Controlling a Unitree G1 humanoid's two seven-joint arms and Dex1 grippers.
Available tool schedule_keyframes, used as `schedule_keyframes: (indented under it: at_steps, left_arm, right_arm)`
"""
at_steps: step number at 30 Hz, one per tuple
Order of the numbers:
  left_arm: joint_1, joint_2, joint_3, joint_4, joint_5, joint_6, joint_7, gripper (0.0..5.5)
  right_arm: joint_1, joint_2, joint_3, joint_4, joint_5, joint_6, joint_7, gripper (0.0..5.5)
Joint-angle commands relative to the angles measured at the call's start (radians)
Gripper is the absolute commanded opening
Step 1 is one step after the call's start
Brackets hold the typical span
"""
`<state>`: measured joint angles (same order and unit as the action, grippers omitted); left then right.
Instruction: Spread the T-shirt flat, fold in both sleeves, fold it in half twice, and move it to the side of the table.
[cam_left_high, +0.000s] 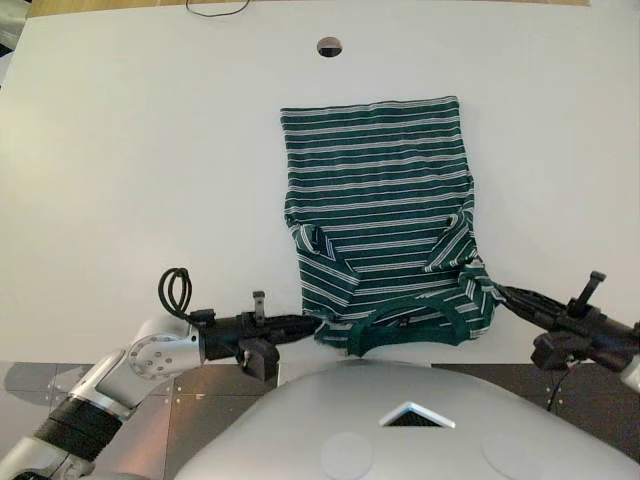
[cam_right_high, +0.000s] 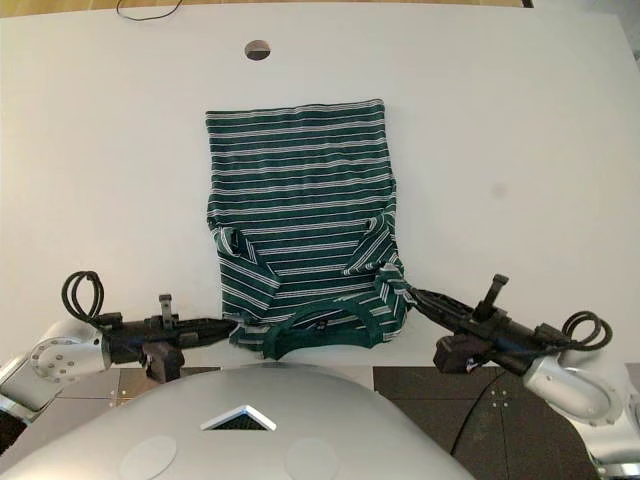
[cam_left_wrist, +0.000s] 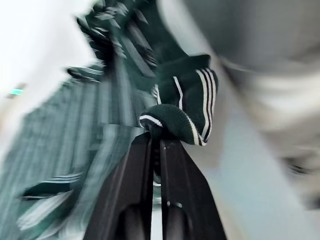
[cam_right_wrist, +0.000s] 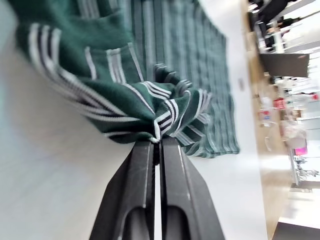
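Note:
A dark green T-shirt (cam_left_high: 380, 190) with thin white stripes lies on the white table (cam_left_high: 130, 170), sleeves folded in over its body and collar toward the near edge. My left gripper (cam_left_high: 312, 323) is shut on the shirt's near left corner (cam_left_wrist: 175, 112) beside the collar. My right gripper (cam_left_high: 496, 291) is shut on the near right corner (cam_right_wrist: 160, 112), where the fabric bunches. Both pinched corners are lifted slightly off the table at its front edge.
A round cable hole (cam_left_high: 329, 46) sits in the table beyond the shirt, and a black cable (cam_left_high: 215, 10) lies at the far edge. Bare white tabletop spreads wide to the left and right of the shirt.

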<state>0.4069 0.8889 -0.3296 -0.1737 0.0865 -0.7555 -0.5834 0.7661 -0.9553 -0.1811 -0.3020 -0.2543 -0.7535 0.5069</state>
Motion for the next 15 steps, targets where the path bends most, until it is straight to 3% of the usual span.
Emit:
schedule_keyframes:
  at_steps: [1, 7, 15]
  left_arm:
    - [-0.140, -0.151, 0.070, 0.005, -0.006, 0.111, 0.099, 0.10]
    - [-0.287, -0.330, 0.062, 0.098, 0.091, 0.213, 0.179, 0.10]
    - [-0.475, -0.446, 0.115, 0.396, 0.202, 0.273, 0.346, 0.10]
  right_arm:
    - [-0.195, 0.051, 0.068, 0.022, 0.029, 0.071, 0.008, 0.10]
    - [-0.564, 0.239, 0.215, 0.111, -0.033, 0.216, -0.041, 0.10]
    - [-0.880, 0.371, 0.300, 0.448, -0.140, 0.304, -0.148, 0.10]
